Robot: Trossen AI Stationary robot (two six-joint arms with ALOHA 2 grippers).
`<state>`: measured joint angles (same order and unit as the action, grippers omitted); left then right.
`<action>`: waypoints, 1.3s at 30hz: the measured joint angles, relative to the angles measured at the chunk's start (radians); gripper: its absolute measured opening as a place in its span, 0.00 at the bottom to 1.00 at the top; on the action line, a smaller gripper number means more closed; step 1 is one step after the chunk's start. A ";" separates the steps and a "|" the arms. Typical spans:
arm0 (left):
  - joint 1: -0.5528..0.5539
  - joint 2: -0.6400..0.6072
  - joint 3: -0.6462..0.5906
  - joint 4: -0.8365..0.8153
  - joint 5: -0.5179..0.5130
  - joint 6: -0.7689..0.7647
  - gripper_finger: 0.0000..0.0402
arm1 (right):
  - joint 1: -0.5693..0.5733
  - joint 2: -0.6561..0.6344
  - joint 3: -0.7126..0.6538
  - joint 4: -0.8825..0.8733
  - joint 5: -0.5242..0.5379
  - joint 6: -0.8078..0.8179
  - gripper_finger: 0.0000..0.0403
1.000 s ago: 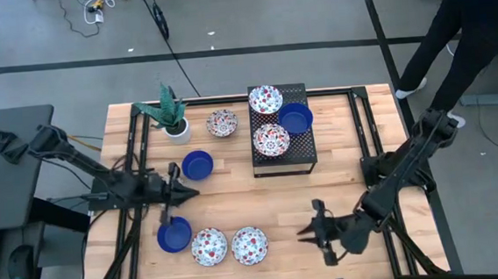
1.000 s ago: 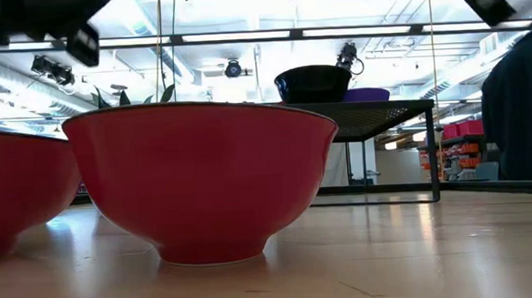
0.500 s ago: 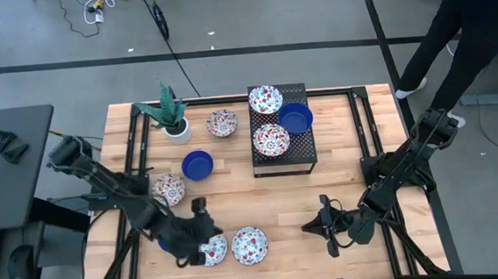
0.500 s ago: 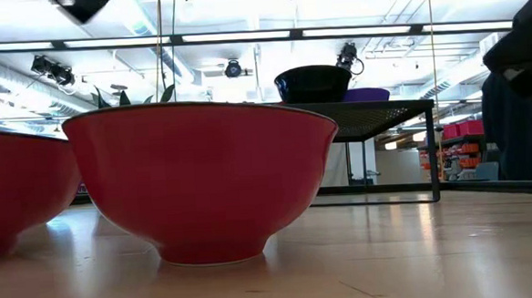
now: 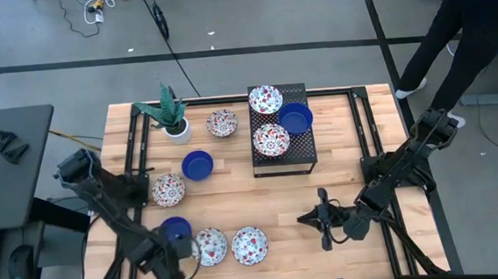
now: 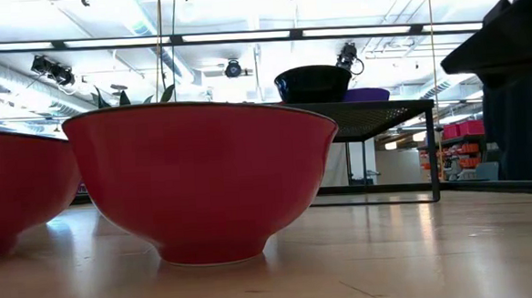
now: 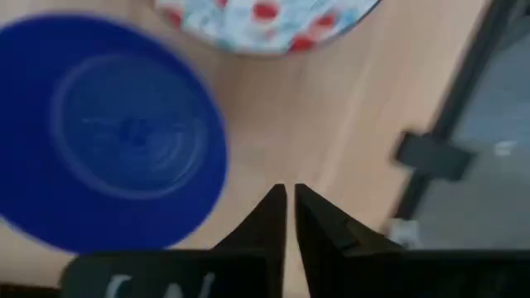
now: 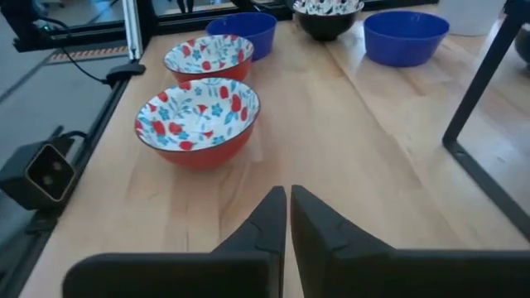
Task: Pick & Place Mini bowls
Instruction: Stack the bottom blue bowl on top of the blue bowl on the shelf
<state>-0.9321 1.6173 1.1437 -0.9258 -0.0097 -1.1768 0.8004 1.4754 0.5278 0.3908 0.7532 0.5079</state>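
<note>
The mini bowls lie scattered on the wooden table. A blue bowl [image 5: 175, 229] and two floral bowls [image 5: 209, 246] [image 5: 249, 245] stand in a row near the near edge. A floral bowl [image 5: 168, 189], a blue bowl [image 5: 198, 165] and a floral bowl [image 5: 221, 122] stand farther back. Three more sit on the black rack [image 5: 307, 157]. My left gripper [image 5: 175, 261] [image 7: 286, 194] is shut above bare wood beside the blue bowl [image 7: 116, 132], close to the near edge. My right gripper [image 5: 311, 220] [image 8: 287, 199] is shut, pointing at the floral bowl [image 8: 199, 120].
A potted plant [image 5: 172, 117] stands at the far left corner. The black rack stands on legs in the far middle. Black frame rails [image 5: 134, 156] run along both table sides. A person's legs [image 5: 453, 37] stand beyond the far right corner. Two floral bowls stand between the grippers.
My left arm has swung from the middle left of the table toward the near edge, ending beside the blue bowl there. A floral bowl now shows where its gripper was. My right gripper has shifted a little toward the far edge.
</note>
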 joint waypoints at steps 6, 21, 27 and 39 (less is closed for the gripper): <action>-0.080 0.000 -0.048 -0.007 -0.203 -0.032 0.27 | -0.023 0.000 0.000 0.003 -0.001 -0.027 0.06; -0.092 0.000 -0.111 0.045 -0.267 -0.008 0.26 | -0.039 0.000 0.000 0.025 -0.001 -0.019 0.06; -0.092 0.000 -0.111 0.074 -0.269 -0.008 0.26 | -0.039 0.000 0.000 0.032 -0.001 -0.019 0.06; -0.081 0.023 -0.111 0.086 -0.266 -0.007 0.26 | -0.039 0.000 0.000 0.032 -0.001 -0.019 0.06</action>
<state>-1.0136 1.6398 1.0327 -0.8399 -0.2761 -1.1839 0.7616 1.4754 0.5278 0.4225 0.7519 0.4885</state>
